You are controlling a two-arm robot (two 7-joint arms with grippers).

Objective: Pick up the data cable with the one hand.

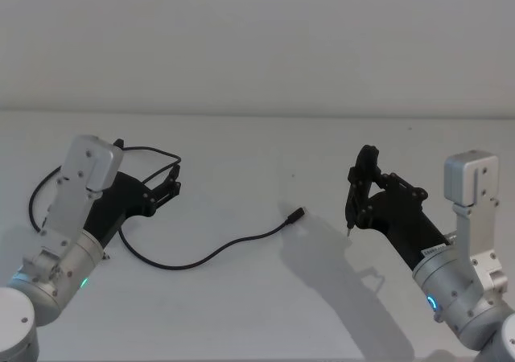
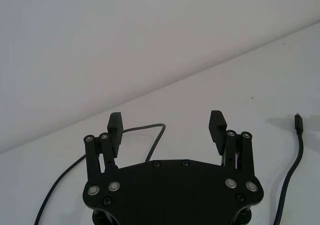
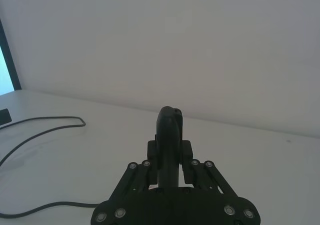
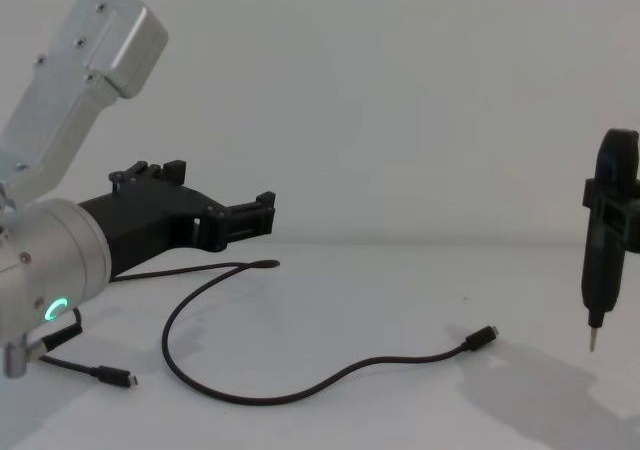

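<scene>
left gripper (image 1: pixel 173 181) | wide open, empty | over data cable (image 1: pixel 217 253) | right gripper (image 1: pixel 356 197) parked

The light is soft and even. The white table (image 1: pixel 201 314) and the wall (image 1: pixel 257 40) look bright, without glare. Below the right gripper (image 1: pixel 348 224) a wide pale grey shadow (image 1: pixel 338 265) spreads on the table, toward the robot. The data cable (image 1: pixel 217 253) throws only a thin dark line beside itself. Behind the left gripper (image 1: pixel 174 180), a green ring (image 4: pixel 55 308) glows on the wrist.
</scene>
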